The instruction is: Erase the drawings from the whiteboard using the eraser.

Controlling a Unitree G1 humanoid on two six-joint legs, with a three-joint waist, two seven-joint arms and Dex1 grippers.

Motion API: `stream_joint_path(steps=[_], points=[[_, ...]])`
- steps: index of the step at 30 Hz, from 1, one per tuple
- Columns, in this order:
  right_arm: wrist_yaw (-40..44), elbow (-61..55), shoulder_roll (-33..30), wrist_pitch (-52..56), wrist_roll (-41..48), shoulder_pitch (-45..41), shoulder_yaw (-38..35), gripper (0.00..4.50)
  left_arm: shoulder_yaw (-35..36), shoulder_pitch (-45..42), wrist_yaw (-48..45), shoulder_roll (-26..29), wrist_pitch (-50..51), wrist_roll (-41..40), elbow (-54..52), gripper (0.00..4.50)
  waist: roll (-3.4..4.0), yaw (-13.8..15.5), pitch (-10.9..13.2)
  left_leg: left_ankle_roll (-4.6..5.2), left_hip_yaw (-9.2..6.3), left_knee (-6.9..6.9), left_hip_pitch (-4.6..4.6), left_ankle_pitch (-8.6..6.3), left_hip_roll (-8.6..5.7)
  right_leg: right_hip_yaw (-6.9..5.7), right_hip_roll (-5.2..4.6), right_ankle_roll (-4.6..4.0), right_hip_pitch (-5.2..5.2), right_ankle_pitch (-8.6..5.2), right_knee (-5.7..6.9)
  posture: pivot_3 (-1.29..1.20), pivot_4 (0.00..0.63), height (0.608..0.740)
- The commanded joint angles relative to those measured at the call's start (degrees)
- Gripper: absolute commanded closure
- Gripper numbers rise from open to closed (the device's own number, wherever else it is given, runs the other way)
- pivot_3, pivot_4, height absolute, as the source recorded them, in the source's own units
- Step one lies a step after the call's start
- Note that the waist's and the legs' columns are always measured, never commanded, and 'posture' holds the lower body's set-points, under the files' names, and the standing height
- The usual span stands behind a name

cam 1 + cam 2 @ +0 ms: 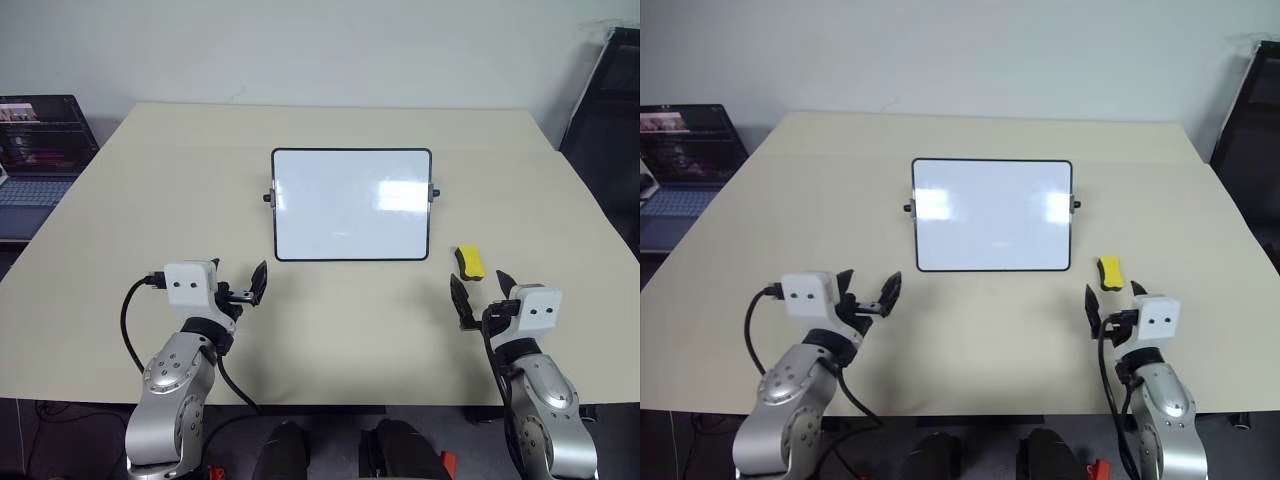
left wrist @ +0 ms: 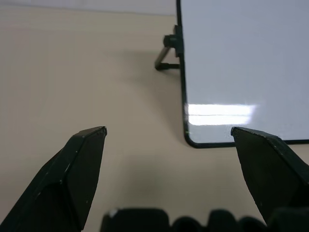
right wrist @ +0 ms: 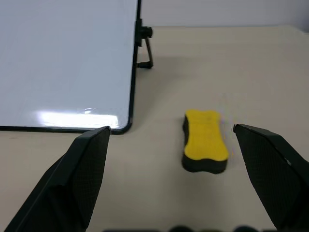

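The eraser (image 1: 469, 262) lies flat on the table (image 1: 330, 330), just off the lower right corner of the whiteboard (image 1: 351, 204), touching nothing. Just nearer than the eraser the right gripper (image 1: 482, 293) hovers low over the table with its two black fingers (image 3: 82, 179) spread wide and nothing between them. In the right wrist view the eraser sits ahead, between the fingers and nearer the outer one. The left gripper (image 1: 243, 286) hangs over the near left part of the table, its fingers (image 2: 77, 174) also wide apart and empty, facing the board's lower left corner. The board stands propped on small side feet at mid-table, its surface white and glossy. A laptop (image 1: 40, 150) sits beyond the table's far left edge.
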Motion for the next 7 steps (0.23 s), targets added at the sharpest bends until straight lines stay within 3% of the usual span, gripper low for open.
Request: stream_joint_path(steps=[1, 7], points=[[0.1, -3.0, -0.4, -2.4, 0.4, 0.0, 0.2, 0.03, -0.5, 0.8, 0.7, 0.6, -3.3, 1.1, -0.8, 0.00, 0.00, 0.0, 0.0, 0.00, 0.00, 0.00, 0.00, 0.00, 0.00, 0.01, 0.00, 0.00, 0.00, 0.00, 0.00, 0.00, 0.150, 0.740], [0.9, -6.0, -3.2, -0.3, -0.2, 0.2, 0.9, 0.03, -1.8, 2.3, 2.7, -0.2, -4.4, 2.9, 0.0, 0.00, 0.01, 0.0, 0.0, -0.01, -0.03, -0.06, -0.08, -0.02, -0.01, -0.03, -0.01, -0.10, -0.04, 0.05, -0.02, 0.00, 0.150, 0.740]])
